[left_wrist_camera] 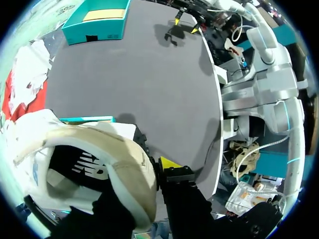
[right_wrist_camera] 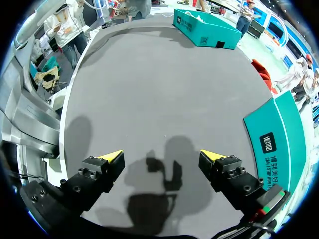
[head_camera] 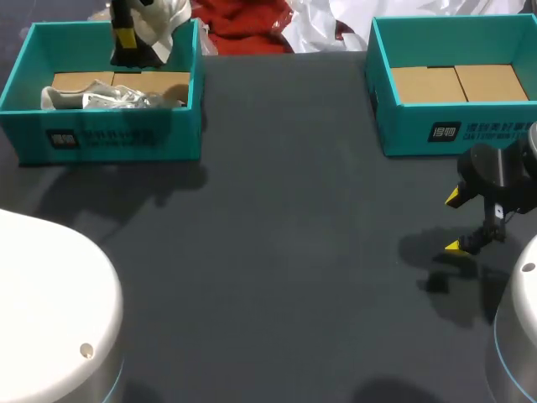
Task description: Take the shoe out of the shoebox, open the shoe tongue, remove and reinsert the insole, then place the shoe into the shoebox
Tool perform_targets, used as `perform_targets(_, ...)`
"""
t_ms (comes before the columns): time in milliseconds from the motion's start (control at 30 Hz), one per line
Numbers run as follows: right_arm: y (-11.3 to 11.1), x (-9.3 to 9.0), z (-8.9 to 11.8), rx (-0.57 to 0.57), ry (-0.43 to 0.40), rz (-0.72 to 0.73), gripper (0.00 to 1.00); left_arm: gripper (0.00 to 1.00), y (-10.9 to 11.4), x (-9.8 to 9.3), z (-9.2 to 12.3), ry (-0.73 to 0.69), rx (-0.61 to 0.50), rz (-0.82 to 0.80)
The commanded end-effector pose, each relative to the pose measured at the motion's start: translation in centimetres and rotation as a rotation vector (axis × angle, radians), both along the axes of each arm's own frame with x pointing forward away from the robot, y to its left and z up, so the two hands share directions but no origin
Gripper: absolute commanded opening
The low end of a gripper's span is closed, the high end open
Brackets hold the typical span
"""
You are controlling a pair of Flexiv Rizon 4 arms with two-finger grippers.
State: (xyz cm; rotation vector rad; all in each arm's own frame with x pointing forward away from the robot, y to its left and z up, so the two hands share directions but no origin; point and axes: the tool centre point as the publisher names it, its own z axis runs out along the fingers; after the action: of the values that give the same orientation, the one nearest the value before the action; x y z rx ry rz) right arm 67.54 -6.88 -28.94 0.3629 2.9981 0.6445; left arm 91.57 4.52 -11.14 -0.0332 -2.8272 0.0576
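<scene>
My left gripper [head_camera: 126,38] hangs over the far wall of the left teal shoebox [head_camera: 109,138], shut on a white and beige shoe [left_wrist_camera: 114,154]. In the left wrist view one yellow fingertip [left_wrist_camera: 169,163] presses the shoe's side and the other finger is hidden behind it. The shoe's dark opening faces the camera, and the box's edge [left_wrist_camera: 87,119] shows behind it. A grey-white shoe-like thing [head_camera: 109,99] lies inside that box. My right gripper [head_camera: 466,222] [right_wrist_camera: 162,157] hovers open and empty over the table, in front of the right teal shoebox [head_camera: 453,126] [right_wrist_camera: 279,144].
Both boxes have brown cardboard on their floors [head_camera: 457,84]. The dark table top [head_camera: 277,235] stretches between the two boxes. White arm housings [head_camera: 50,311] [head_camera: 520,336] fill the near corners. Red cloth [head_camera: 243,25] and white paper lie at the far edge.
</scene>
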Motion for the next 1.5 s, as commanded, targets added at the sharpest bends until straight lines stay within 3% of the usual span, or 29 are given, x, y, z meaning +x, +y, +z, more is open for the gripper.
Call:
perform_targets(33, 0.0, -0.2, 0.0, -0.001, -0.003, 0.000, 1.00, 0.00, 0.0, 0.1, 0.2, -0.001, 0.004, -0.002)
perform_targets(200, 0.0, -0.2, 0.0, -0.001, -0.003, 0.000, 1.00, 0.00, 0.0, 0.1, 0.2, -0.001, 0.004, -0.002)
perform_targets(567, 0.0, -0.2, 0.0, -0.001, -0.003, 0.000, 1.00, 0.00, 5.1, 8.8, 2.2, -0.017, 0.029, 0.103)
perform_targets(867, 0.0, -0.2, 0.0, -0.001, -0.003, 0.000, 1.00, 0.00, 11.0, 12.3, 2.7, -0.045, 0.045, 0.200)
perform_targets(1433, 0.0, -0.2, 0.0, -0.001, -0.003, 0.000, 1.00, 0.00, 11.0, 12.3, 2.7, -0.045, 0.045, 0.200)
perform_targets(1500, 0.0, -0.2, 0.0, -0.001, -0.003, 0.000, 1.00, 0.00, 12.2, 12.7, 2.5, -0.040, 0.037, 0.182)
